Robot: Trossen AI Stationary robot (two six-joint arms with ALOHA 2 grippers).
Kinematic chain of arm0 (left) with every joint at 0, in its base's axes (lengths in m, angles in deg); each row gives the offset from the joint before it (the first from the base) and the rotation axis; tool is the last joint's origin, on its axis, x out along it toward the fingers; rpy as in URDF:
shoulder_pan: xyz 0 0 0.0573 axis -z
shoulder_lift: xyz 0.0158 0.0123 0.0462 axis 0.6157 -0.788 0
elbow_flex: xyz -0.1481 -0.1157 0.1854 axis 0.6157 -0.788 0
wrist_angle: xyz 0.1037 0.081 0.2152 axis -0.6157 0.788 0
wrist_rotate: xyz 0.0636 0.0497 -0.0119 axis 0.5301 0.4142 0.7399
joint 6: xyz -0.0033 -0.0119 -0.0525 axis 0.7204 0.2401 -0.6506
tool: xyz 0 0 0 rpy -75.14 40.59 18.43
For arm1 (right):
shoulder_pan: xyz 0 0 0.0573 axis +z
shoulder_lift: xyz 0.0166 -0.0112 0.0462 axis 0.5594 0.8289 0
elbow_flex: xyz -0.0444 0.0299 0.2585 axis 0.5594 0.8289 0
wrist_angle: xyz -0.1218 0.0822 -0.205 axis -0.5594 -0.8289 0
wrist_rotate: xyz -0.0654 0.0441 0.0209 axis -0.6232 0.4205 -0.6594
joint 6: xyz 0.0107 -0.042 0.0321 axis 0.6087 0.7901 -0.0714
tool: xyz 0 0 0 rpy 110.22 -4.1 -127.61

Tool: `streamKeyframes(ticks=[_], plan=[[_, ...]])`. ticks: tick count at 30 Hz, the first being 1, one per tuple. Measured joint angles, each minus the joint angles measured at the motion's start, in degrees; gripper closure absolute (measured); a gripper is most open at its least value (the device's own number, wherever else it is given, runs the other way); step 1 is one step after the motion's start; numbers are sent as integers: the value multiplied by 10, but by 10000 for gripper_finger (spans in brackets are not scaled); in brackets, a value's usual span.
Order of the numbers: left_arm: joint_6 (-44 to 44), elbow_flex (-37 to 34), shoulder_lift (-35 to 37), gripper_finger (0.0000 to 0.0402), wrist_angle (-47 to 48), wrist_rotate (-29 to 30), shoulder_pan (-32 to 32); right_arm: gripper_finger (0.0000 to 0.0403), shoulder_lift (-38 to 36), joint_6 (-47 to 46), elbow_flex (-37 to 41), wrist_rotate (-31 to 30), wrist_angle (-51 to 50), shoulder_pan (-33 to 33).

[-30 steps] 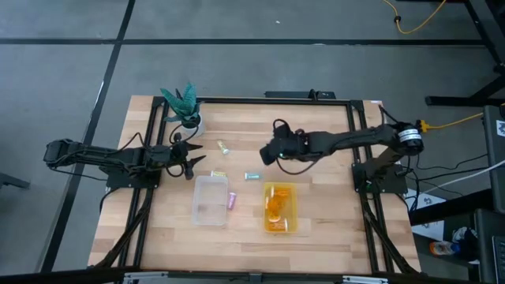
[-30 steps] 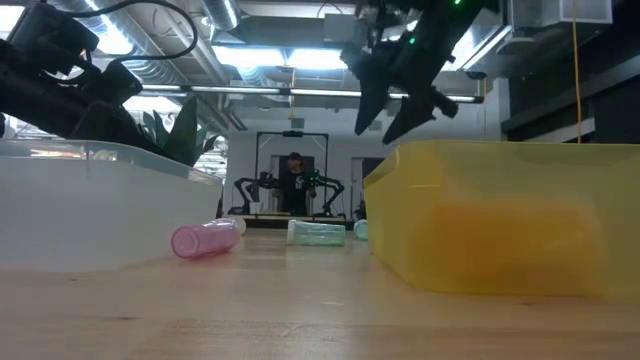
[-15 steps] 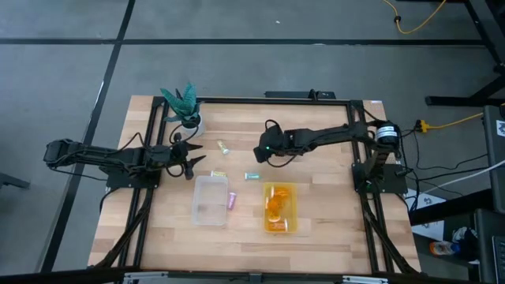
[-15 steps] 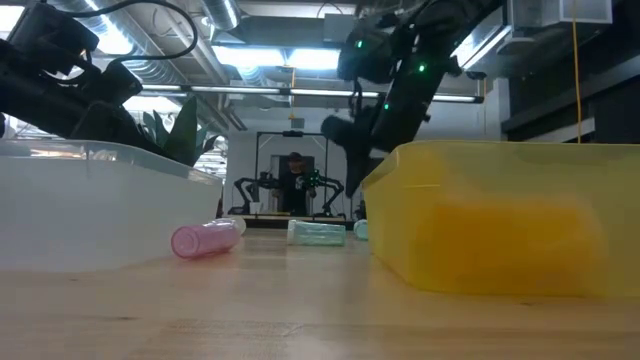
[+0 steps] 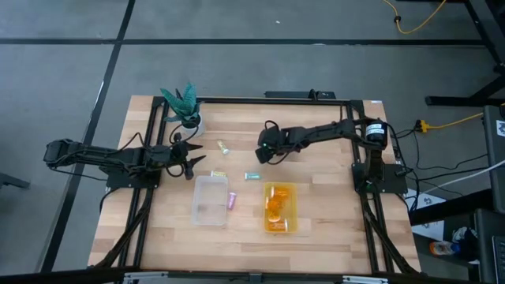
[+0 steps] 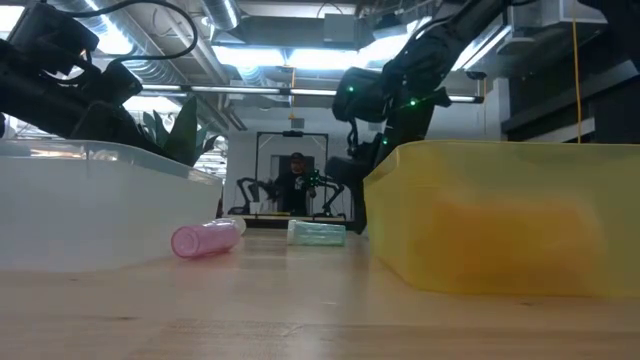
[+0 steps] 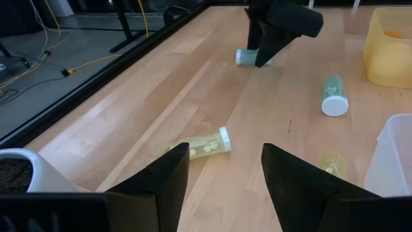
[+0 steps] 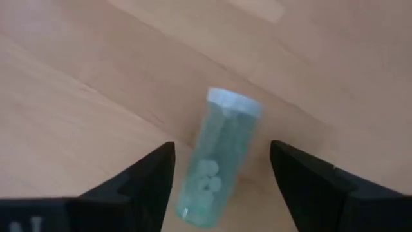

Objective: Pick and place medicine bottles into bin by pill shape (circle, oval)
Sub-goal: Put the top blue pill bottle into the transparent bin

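Dark fingers of the right gripper stand spread apart on either side of a teal bottle that lies on its side on the bare wood, white cap pointing away from the wrist, pale pills showing through its wall. The fingers do not touch it. From above, the right gripper sits near the table's middle, just behind the yellow bin, which holds orange bottles. In the left wrist view the same gripper stands over the teal bottle.

The left gripper hangs at the left side of the table, close to the potted plant, its fingers parted and holding nothing. Ahead of it a yellow-green bottle with a white cap lies on its side, and another small yellow-green one lies near the clear bin. A pale green bottle lies farther out, toward the yellow bin.

In the overhead view the pale green bottle lies between the two bins' far ends, and a pink bottle lies between the clear bin and the yellow one. The low view shows the pink bottle on its side beside the clear bin's wall.
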Motion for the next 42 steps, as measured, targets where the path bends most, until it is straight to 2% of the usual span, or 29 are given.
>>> streamKeyframes(ticks=[4, 13, 17, 27, 34, 42], plan=[[0, 0, 0, 211, 0, 0, 0, 168, 0, 15, 0, 0, -2, -8], [0, 0, 0, 211, 0, 0, 0, 282, 0, 16, 0, 4, -12, -9], [0, 0, 0, 211, 0, 0, 0, 310, 0, 26, 0, 4, -11, -9], [-1, 0, 0, 211, 0, 0, 0, 306, -21, 86, 0, 2, 62, -9], [-2, 0, 0, 211, 0, 0, 0, 306, -61, 136, -1, -10, 174, 0], [-1, 0, 0, 211, 0, 0, 0, 306, -64, 229, -1, 106, 351, 41]])
